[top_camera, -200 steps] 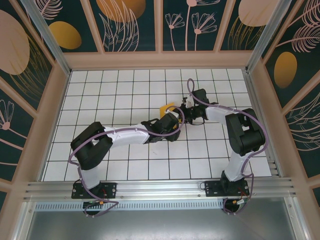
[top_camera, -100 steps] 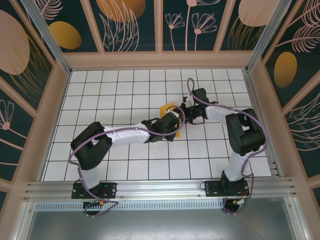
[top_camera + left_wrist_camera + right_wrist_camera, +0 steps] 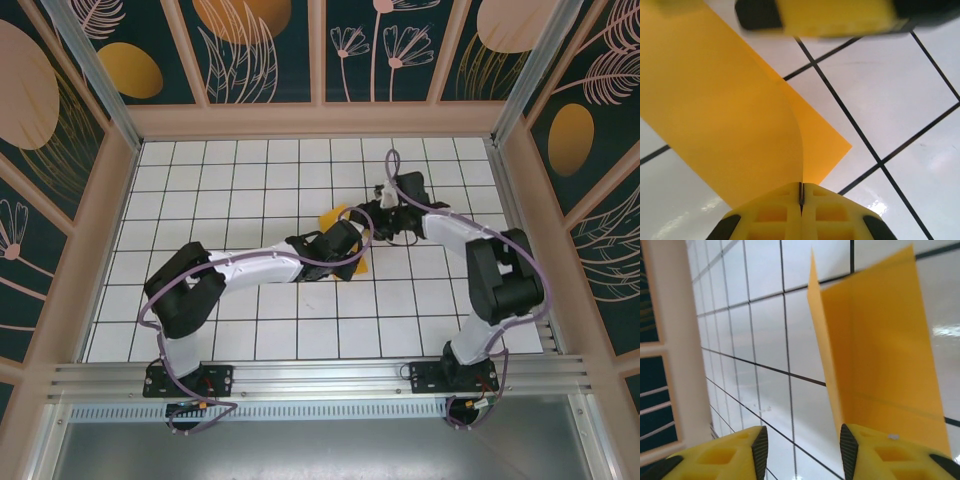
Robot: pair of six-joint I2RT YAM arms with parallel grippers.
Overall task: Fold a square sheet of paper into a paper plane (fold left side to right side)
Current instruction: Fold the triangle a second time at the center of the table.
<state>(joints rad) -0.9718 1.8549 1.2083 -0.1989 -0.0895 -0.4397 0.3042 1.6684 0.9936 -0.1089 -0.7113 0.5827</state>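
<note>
Left gripper (image 3: 801,194) clamped on the orange paper (image 3: 725,110), right gripper (image 3: 800,440) gaping

Left wrist view: the fingers (image 3: 765,220) are squeezed together at bottom centre, with the curled-over paper running into the seam. There's a blurry yellow-and-black thing (image 3: 835,17) along the top edge, can't tell what it is. Right wrist view: fingers wide apart with nothing between them, paper standing at the right, cut off behind the right finger. From above, mid-frame, the arms hide most of it on the grid table (image 3: 200,180).
</note>
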